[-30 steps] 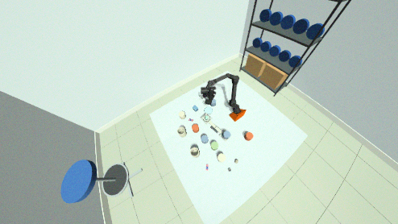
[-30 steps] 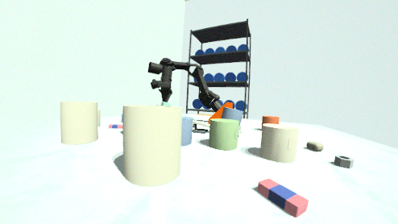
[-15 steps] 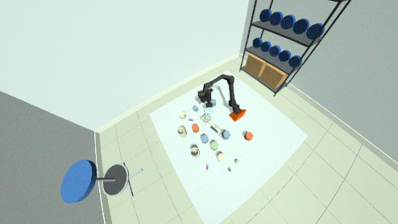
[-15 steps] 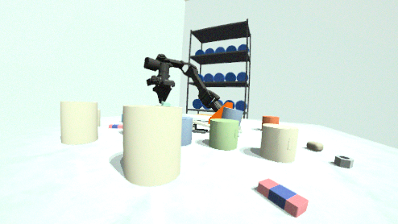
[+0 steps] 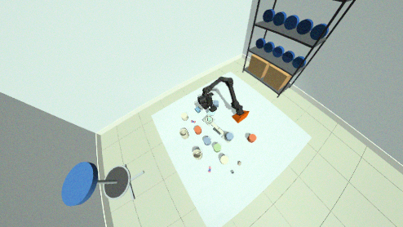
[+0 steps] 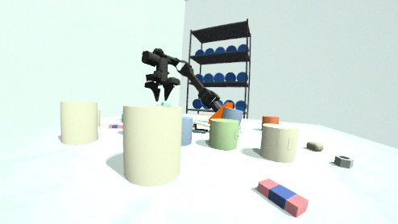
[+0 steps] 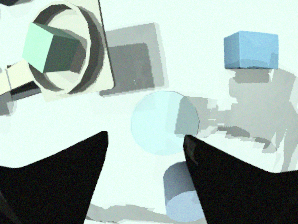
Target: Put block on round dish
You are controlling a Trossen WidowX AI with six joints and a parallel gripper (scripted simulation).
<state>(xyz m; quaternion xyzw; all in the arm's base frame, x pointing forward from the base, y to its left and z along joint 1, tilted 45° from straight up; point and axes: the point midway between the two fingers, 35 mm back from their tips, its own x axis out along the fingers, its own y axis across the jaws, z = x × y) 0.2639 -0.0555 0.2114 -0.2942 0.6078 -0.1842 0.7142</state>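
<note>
With its fingers parted and empty, the gripper [image 7: 145, 136] hangs over the pale round dish [image 7: 162, 123], while the light blue block [image 7: 252, 51] sits on the desk further ahead, off past the right finger, apart from the dish, but I judge the reach must shift toward the mint-green block on the balance, past the left finger.

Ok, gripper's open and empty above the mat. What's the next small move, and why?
Probably swing the gripper toward the mint-green block and lower around it. In the wrist view the block sits uncovered on the balance, off to one side of the fingers. The open jaws hold nothing, and the pale round dish lies just ahead of them.
</note>
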